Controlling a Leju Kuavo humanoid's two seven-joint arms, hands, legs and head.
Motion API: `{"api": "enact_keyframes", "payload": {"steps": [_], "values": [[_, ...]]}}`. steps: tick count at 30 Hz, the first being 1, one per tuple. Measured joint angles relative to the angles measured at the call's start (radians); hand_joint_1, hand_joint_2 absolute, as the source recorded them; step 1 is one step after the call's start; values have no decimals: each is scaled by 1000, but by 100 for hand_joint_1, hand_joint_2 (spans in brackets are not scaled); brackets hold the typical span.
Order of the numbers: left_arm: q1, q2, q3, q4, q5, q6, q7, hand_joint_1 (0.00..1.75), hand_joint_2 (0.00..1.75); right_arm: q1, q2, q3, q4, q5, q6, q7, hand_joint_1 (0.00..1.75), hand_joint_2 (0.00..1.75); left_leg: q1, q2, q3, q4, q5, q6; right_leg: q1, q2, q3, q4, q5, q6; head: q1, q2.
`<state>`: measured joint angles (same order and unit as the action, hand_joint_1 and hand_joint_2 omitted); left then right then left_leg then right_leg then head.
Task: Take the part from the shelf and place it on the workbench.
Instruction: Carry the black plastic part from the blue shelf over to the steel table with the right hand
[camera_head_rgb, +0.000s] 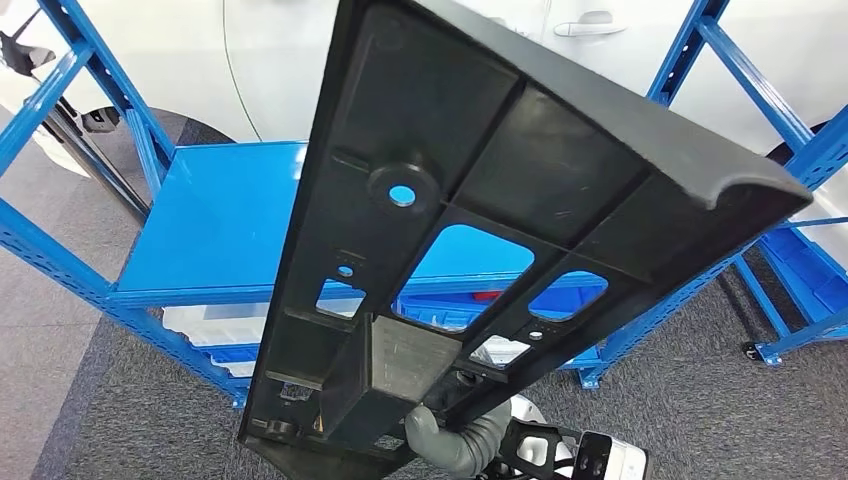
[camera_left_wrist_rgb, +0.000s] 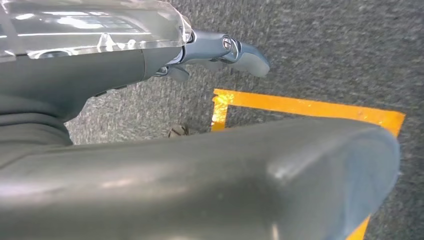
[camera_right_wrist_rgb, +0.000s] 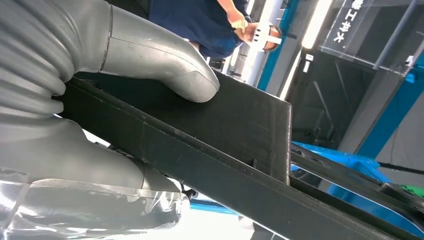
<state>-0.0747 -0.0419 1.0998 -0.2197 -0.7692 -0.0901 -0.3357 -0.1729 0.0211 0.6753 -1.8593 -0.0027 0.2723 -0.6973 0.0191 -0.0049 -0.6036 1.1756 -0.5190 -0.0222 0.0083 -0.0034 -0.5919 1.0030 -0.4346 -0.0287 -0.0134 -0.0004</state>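
Right hand (camera_right_wrist_rgb: 100, 100) clamped on black plastic panel (camera_head_rgb: 480, 220), raised tilted in front of blue shelf (camera_head_rgb: 215, 215), off it. Left hand (camera_left_wrist_rgb: 220, 50) hung empty, fingers apart, over floor. Pick done; carry and placing on table left.

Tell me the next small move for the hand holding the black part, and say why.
Probably carry the black part back and away from the blue shelf, keeping the grip firm. The right robot hand clamps its near end, thumb on top, and the part already hangs tilted in the air before the shelf. The left robot hand hangs over the floor, holding nothing. No workbench is in sight, so a turn likely follows.
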Motion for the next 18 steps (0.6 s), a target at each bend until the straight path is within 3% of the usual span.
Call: {"api": "enact_keyframes", "payload": {"steps": [2,3,6,8,10,11,12,13,14,16,18], "values": [[-1,-1,0,0,-4,-1,0,0,0,1,-3,-2,0,2,1,0,175,175,-6,-1,90,-134,16,10,3,0,-11,4,11,8,0,0],[-2,-2,0,0,-7,-1,0,0,0,3,-4,-3,0,3,0,0,175,175,-9,-1,110,-170,15,14,3,0,-14,5,15,14,0,0],[0,-7,0,0,-14,-1,3,0,0,12,-13,-6,0,6,-1,0,175,175,-12,0,103,-185,29,30,0,1,-21,8,23,33,0,0],[0,-12,0,1,-17,-1,6,0,0,18,-21,-7,-1,7,-1,0,175,175,-7,5,86,-191,49,44,-3,3,-45,56,-28,45,0,0],[-1,-15,0,1,-19,-1,9,0,0,24,-29,-8,-1,10,-3,0,175,175,-8,7,62,-190,67,51,-9,4,-85,173,-121,53,0,0],[0,-16,0,1,-20,-1,12,0,0,29,-34,-8,-1,13,-5,0,175,175,-8,8,48,-188,76,50,-11,4,-101,236,-153,57,0,0],[1,-19,0,1,-20,-1,14,0,0,34,-39,-8,-1,16,-6,0,175,175,-8,8,34,-186,85,50,-13,4,-105,278,-165,59,0,0],[1,-21,0,1,-21,-1,17,0,0,39,-44,-8,-1,18,-8,0,175,175,-8,8,21,-184,93,48,-14,4,-93,287,-155,61,0,0],[2,-23,0,1,-21,-1,19,0,0,42,-49,-8,-1,20,-9,0,175,175,-8,8,8,-181,100,46,-15,4,-62,257,-131,61,0,0],[2,-28,0,1,-21,-1,21,0,0,45,-56,-8,-4,21,-12,0,175,175,-9,7,-13,-172,112,40,-15,4,40,117,-91,57,0,0],[2,-31,0,1,-21,2,22,0,0,48,-61,-8,-9,22,-18,0,175,175,-10,7,-23,-167,125,29,-10,5,107,10,-89,47,0,0]]}}
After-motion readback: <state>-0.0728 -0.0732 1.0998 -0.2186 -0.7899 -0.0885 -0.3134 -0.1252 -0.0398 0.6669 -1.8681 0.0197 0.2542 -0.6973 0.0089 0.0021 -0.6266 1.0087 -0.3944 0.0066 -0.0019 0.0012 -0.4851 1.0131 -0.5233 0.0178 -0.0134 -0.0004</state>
